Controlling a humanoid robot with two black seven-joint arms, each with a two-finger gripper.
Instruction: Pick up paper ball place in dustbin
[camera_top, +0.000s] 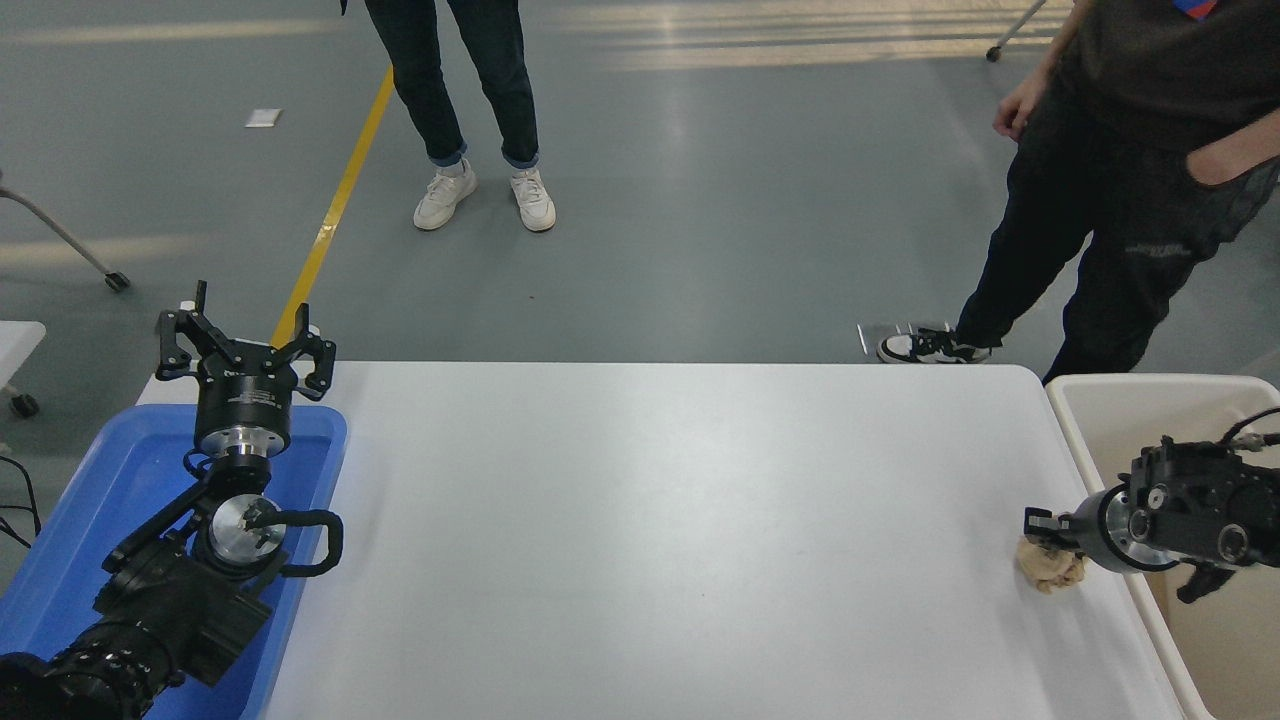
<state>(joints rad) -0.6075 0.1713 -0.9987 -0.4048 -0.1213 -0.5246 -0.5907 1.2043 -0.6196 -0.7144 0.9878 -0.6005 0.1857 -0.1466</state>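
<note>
The tan paper ball (1050, 572) is near the white table's right edge, right beside the cream-white dustbin (1076, 440). My right gripper (1045, 530) comes in from the right over the dustbin's rim and is shut on the top of the ball. Its body hides the ball's upper right part. The ball hangs low, at or just above the tabletop. My left gripper (243, 345) is open and empty, parked over the blue tray at the lower left.
A shallow blue tray (90, 480) lies at the table's left edge under the left arm. One person (1130, 200) stands by the far right corner, close to the dustbin. Another person's legs (470, 110) are farther back.
</note>
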